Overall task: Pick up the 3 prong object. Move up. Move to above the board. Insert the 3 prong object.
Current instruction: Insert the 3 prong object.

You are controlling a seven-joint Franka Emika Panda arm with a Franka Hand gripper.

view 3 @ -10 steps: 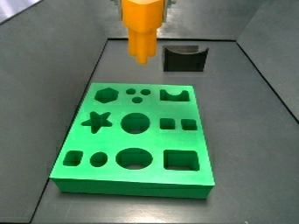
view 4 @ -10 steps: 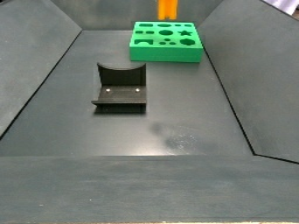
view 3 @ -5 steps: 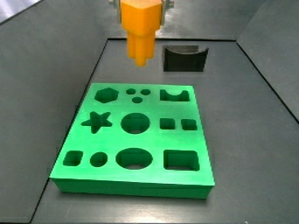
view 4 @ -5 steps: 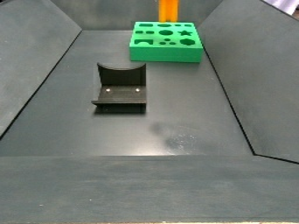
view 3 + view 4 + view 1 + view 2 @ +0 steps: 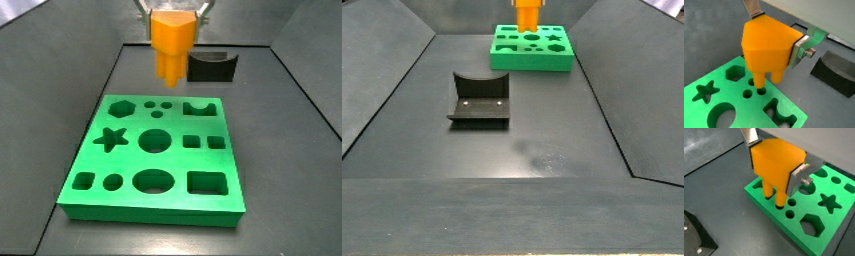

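Observation:
My gripper (image 5: 174, 14) is shut on the 3 prong object (image 5: 173, 42), an orange block with short pegs pointing down. Both wrist views show silver fingers (image 5: 801, 48) clamping its sides (image 5: 777, 165). It hangs in the air over the far end of the green board (image 5: 134, 162), and its pegs (image 5: 763, 80) point at the small round holes (image 5: 789, 214) near the hexagon cut-out. The pegs stand clear of the board (image 5: 509, 62). A side view shows only the lower part of the block (image 5: 527, 14) at the upper edge.
The black fixture (image 5: 211, 67) stands just beyond the board's far edge, close to the gripper (image 5: 777, 32). In a side view the fixture (image 5: 478, 100) sits mid-floor in front of the board. Dark sloping walls enclose the floor on both sides.
The gripper has carried the orange block slightly sideways and lower, closer to the board's small holes. The board and the fixture have not moved.

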